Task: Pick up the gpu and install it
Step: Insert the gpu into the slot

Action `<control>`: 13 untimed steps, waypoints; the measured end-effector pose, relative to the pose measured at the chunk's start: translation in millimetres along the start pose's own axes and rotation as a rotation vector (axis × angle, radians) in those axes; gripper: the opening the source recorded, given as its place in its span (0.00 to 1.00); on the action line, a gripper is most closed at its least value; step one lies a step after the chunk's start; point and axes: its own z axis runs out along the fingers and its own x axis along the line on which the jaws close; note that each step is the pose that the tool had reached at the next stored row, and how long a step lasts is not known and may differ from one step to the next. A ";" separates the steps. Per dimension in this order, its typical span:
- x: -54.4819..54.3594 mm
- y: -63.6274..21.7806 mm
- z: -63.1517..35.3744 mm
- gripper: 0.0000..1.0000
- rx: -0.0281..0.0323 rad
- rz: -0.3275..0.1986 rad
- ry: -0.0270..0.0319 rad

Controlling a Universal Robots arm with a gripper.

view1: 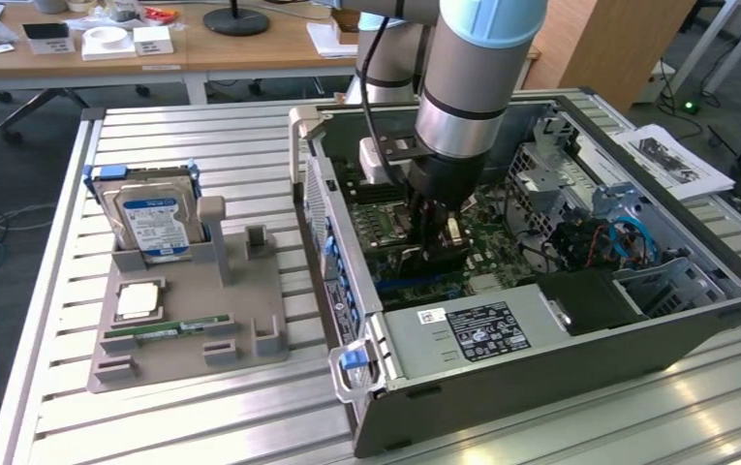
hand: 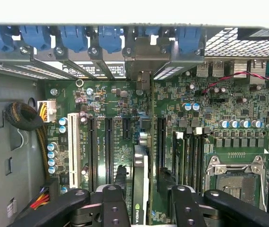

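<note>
The gpu (hand: 140, 189) stands on edge in the motherboard (hand: 210, 109) in the wrist view, a thin dark card with a green logo on its top edge. Its silver bracket (hand: 143, 54) meets the case's rear slot row under the blue clips. My gripper (hand: 143, 177) straddles the card, one black finger (hand: 120, 175) on each side with a small gap to the card, so it is open around it. In the exterior view my gripper (view1: 442, 242) reaches straight down into the open computer case (view1: 474, 387), and it hides the card there.
Left of the case in the exterior view, a grey parts holder (view1: 189, 329) carries a blue-labelled hard drive (view1: 153, 221), a CPU (view1: 138, 300) and a green RAM stick (view1: 169, 329). Cables (view1: 616, 237) and a drive cage crowd the case's far side. Empty black slots (hand: 108, 151) flank the card.
</note>
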 end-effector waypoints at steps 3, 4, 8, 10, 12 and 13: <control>0.0 0.0 0.0 0.41 0.0000 0.000 0.0000; 0.0 0.0 0.0 0.41 0.0000 0.000 0.0000; 0.0 0.0 0.0 0.27 0.0001 0.000 0.0001; 0.0 0.0 0.0 0.26 0.0000 0.000 0.0000; 0.0 0.0 0.0 0.26 0.0000 0.000 0.0000; 0.0 0.0 0.0 0.26 0.0000 0.000 0.0000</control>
